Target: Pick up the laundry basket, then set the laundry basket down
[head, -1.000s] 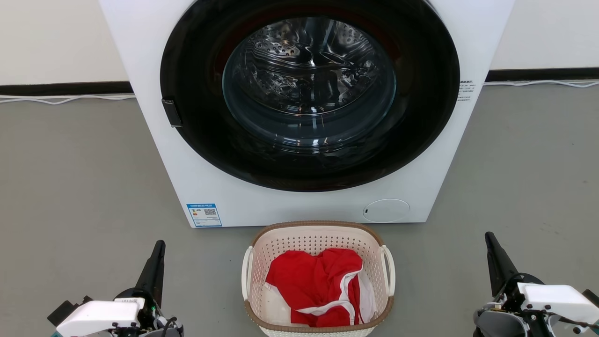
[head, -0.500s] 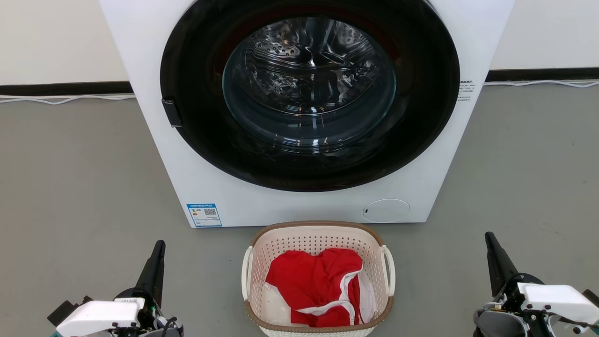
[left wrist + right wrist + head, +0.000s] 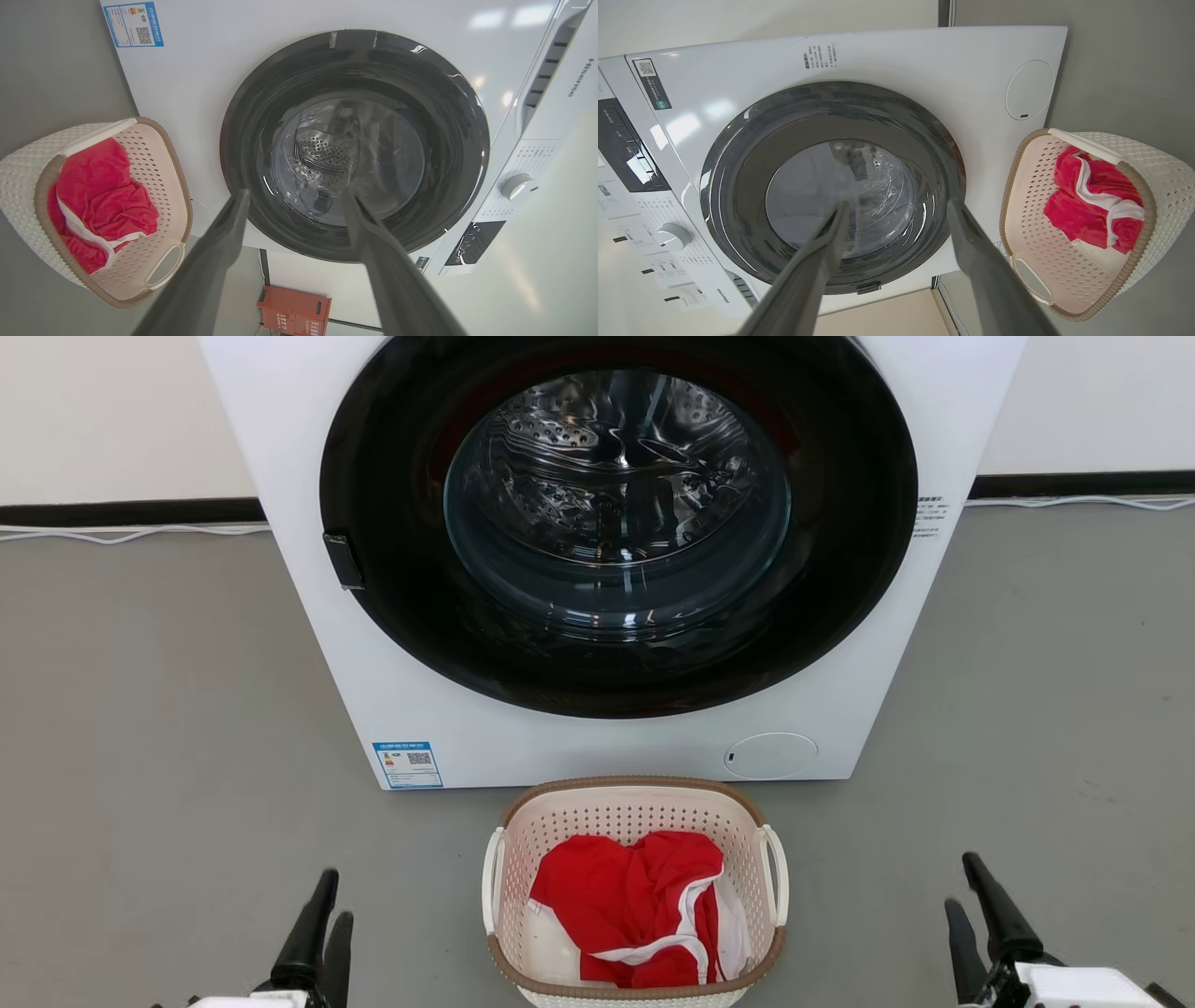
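The laundry basket (image 3: 738,821) stands on the grey floor just in front of the washing machine, cream-white with a brown rim and white side handles, holding a red and white garment (image 3: 625,905). The basket (image 3: 145,154) sits at the left of the left wrist view and the basket (image 3: 1157,168) at the right of the right wrist view. My left gripper (image 3: 334,898) is at the lower left, well left of the basket, open and empty. My right gripper (image 3: 962,882) is at the lower right, well right of it, also open and empty.
The white front-loading washing machine (image 3: 308,616) with its shut dark round door (image 3: 616,523) rises right behind the basket. White cables (image 3: 131,534) run along the wall's dark skirting. An orange-red box (image 3: 294,310) stands beyond the machine.
Both grippers have pulled back toward the bottom edge of the head view, and a second finger now shows on each. The basket and machine have not moved.
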Motion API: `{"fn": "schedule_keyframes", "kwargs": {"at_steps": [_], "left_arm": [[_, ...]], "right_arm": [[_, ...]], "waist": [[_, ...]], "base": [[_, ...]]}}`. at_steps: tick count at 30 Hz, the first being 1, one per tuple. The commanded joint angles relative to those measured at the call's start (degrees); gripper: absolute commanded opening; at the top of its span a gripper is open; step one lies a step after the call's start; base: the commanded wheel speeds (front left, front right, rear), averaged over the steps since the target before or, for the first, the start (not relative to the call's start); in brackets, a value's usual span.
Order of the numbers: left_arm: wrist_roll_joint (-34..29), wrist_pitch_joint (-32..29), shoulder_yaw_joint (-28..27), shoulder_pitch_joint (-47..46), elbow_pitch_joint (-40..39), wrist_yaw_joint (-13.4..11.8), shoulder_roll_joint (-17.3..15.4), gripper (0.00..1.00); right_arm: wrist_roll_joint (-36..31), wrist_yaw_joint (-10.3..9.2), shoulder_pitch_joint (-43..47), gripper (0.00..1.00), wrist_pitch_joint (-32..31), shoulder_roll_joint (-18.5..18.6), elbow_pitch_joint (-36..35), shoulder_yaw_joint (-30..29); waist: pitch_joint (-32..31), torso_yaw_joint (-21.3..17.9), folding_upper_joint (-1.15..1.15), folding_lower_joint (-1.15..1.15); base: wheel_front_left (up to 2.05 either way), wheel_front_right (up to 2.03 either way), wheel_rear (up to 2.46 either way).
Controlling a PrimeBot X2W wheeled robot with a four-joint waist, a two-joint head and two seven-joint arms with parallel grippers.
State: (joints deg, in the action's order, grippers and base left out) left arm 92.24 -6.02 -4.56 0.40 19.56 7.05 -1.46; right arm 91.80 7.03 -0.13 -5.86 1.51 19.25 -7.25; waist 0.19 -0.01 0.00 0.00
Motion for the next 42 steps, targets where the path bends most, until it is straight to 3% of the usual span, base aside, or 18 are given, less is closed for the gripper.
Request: {"fn": "schedule_keyframes", "kwargs": {"at_steps": [1, 6, 10, 16, 32, 42], "left_arm": [[0.0, 0.4, 0.1, -1.4, -1.4, 0.0, -0.2, 1.0], [-0.1, 1.2, 0.6, -1.2, -1.9, 0.0, -0.3, 1.0], [-0.5, 2.1, 1.0, -0.9, -2.3, 0.1, -0.3, 1.0], [-2.4, 3.1, 1.3, -0.7, -2.6, 0.1, -0.4, 1.0], [-15.8, 5.8, 2.2, -0.6, -4.5, -1.3, -0.5, 1.0], [-25.8, 7.4, 3.0, -0.4, -5.0, -2.6, -0.6, 1.0]], "right_arm": [[0.1, 0.03, -1.4, 1.0, 0.3, 0.3, -1.5, 0.2], [0.1, 0.05, -1.1, 1.0, 1.1, 0.4, -2.4, 1.1], [-0.6, 0.07, -0.9, 1.0, 1.9, 0.4, -3.3, 2.0], [-2.9, 0.09, -0.7, 1.0, 3.0, 0.8, -3.9, 3.0], [-24.5, 0.14, -0.5, 1.0, 5.7, 0.8, -6.2, 4.4], [-34.2, 0.18, -0.1, 1.0, 7.4, 0.7, -7.1, 5.3]], "waist": [[0.0, 0.0, 0.0, 0.01], [-0.1, 0.0, 0.0, 0.13], [0.0, 0.0, 0.0, 0.01], [0.0, 0.0, 0.0, 0.0], [0.0, 0.1, 0.0, 0.0], [-0.2, 0.0, 0.0, 0.0]], "base": [[0.0, 0.0, 0.0], [0.0, 0.0, 0.0], [0.0, 0.0, 0.0], [0.0, 0.0, 0.0], [0.0, 0.0, 0.0], [0.0, 0.0, 0.0]]}}
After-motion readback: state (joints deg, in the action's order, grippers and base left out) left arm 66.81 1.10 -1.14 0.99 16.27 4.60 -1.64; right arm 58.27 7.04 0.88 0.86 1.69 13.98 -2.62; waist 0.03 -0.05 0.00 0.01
